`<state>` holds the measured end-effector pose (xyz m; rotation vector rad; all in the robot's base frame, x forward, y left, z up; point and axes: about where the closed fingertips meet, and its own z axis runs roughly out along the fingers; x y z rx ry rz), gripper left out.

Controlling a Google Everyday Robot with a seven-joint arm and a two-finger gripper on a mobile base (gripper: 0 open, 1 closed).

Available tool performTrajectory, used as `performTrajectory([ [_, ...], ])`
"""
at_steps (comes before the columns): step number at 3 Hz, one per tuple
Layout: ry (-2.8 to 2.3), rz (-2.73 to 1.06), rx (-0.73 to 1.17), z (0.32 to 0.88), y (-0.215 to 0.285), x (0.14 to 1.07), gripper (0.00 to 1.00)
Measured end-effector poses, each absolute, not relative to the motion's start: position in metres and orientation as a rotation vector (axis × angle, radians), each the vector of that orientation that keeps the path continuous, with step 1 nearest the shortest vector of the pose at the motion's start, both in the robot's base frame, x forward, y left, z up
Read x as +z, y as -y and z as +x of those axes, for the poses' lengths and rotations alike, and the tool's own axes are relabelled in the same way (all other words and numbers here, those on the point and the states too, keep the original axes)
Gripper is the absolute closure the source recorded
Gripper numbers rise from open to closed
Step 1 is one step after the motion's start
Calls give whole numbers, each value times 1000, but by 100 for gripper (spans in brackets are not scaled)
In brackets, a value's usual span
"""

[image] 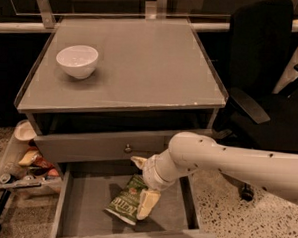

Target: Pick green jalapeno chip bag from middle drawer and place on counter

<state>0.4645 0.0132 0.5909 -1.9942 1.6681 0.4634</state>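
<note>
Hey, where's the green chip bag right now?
In the camera view, the green jalapeno chip bag lies mid-floor in the open middle drawer, bottom centre; the pincer is down at its right edge.

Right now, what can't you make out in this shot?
All in the camera view:
- Green jalapeno chip bag: its right edge is hidden under the gripper, which hangs over it in the middle drawer; contact is unclear.
- Drawer's back: hidden under the knobbed drawer front.
- Arm: cut off by the right edge.
- Packets in the clear bin: too small to identify.
</note>
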Motion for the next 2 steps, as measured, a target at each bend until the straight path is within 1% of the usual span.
performTrajectory([
  [2, -1671, -2016, 468, 465, -19, 574, 0],
])
